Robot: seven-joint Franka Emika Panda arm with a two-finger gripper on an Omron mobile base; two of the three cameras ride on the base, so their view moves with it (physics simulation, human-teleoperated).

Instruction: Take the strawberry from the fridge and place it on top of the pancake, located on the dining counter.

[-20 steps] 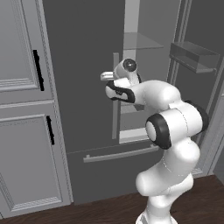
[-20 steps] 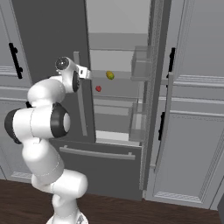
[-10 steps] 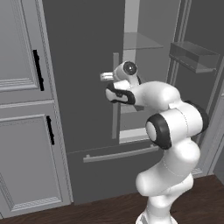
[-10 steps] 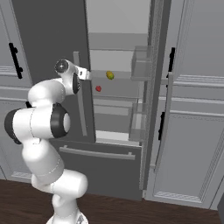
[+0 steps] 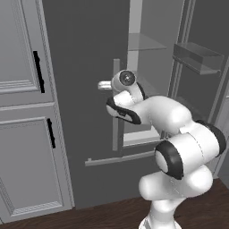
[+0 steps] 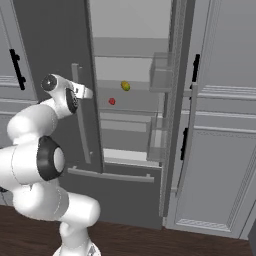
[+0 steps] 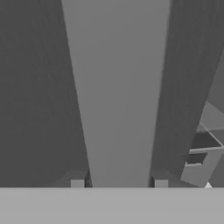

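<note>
Left base view: the fridge (image 5: 85,89) is seen with its left door slightly ajar and its right door swung open. The hand (image 5: 106,85) is pressed against the grey bar handle (image 5: 117,129) of the left door, at the handle's upper part.

Right base view: the hand (image 6: 86,92) is met at the same handle (image 6: 81,115). Inside the fridge (image 6: 50,45), the strawberry (image 6: 112,101) is seen on a middle shelf, just right of the left door's edge; a small yellow item (image 6: 125,86) is lodged above it and slightly right.

Hand view: the handle (image 7: 118,92) is clamped between the two fingertips (image 7: 77,183), the hand clenched on it.
</note>
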